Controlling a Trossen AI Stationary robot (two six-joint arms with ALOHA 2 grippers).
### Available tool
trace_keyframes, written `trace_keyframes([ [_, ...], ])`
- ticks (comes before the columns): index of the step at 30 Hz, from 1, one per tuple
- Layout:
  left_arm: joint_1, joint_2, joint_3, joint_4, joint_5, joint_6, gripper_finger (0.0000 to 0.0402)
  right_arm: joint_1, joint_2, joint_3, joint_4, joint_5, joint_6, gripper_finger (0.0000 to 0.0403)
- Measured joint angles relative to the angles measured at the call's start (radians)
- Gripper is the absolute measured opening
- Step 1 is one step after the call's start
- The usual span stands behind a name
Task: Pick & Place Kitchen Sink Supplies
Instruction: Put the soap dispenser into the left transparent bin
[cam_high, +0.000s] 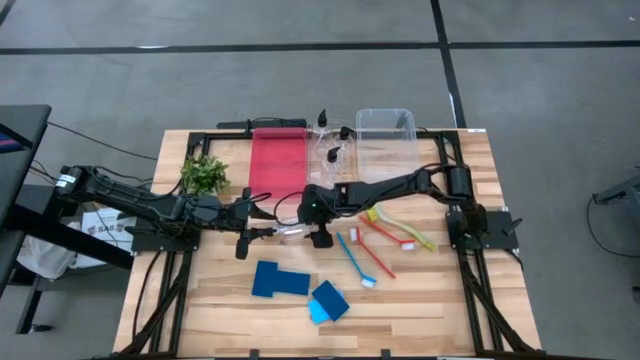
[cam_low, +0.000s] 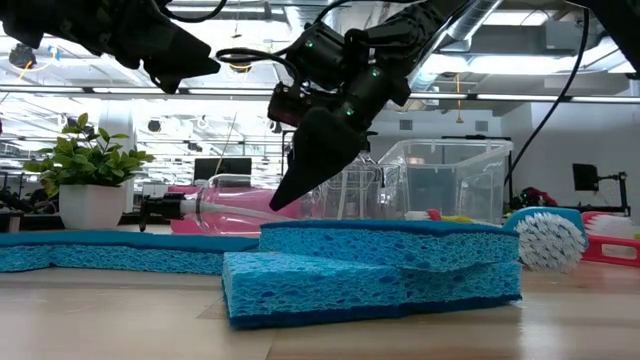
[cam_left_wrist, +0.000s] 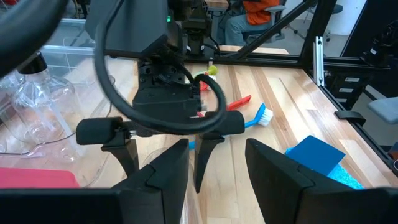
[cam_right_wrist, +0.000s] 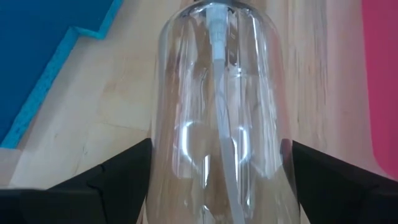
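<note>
While right gripper (cam_high: 318, 238) fingers straddle, perhaps grip, the lying bottle (cam_right_wrist: 217, 112), left gripper (cam_high: 243, 238) fingers gape nearby.

Right tool (cam_right_wrist: 214, 180) hides the bottle's (cam_right_wrist: 217, 112) base.

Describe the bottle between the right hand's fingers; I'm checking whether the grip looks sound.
The bottle is clear, plastic-looking and seemingly empty, with a pale pump tube down its middle. It lies on its side on the wooden table, black pump top pointing toward the left arm, in front of the red bin. The right hand straddles its body, a dark finger at each side; whether they press it is unclear.
</note>
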Motion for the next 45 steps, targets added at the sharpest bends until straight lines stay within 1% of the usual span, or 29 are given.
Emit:
trace_keyframes([
  [7,0.0,0.0,0.0,0.0,0.001,0.0,0.0161,0.003,-0.027,-0.008,-0.015,0.007,-0.003,0.0327],
  [14,0.0,0.0,0.0,0.0,0.0,0.0,0.0161,0.004,-0.123,-0.014,-0.073,0.007,-0.003,0.0322],
  [17,0.0,0.0,0.0,0.0,0.0,0.0,0.0161,0.004,-0.173,-0.021,-0.157,0.011,-0.004,0.0322],
  [23,0.0,0.0,0.0,0.0,0.0,0.0,0.0161,0.005,-0.258,-0.018,-0.256,0.016,-0.019,0.0322],
  [33,0.0,0.0,0.0,0.0,-0.008,0.012,0.0161,0.006,-0.352,-0.016,-0.44,0.014,-0.019,0.0322],
  [37,0.0,0.0,0.0,0.0,-0.088,0.039,0.0161,0.014,-0.397,-0.016,-0.507,0.013,-0.019,0.0322],
  [41,0.0,0.0,0.0,0.0,-0.187,0.041,0.0161,0.024,-0.437,-0.016,-0.521,0.009,-0.019,0.0322],
  [45,0.0,0.0,0.0,0.001,-0.32,0.035,0.0161,0.026,-0.483,-0.015,-0.521,0.006,-0.02,0.0322],
])
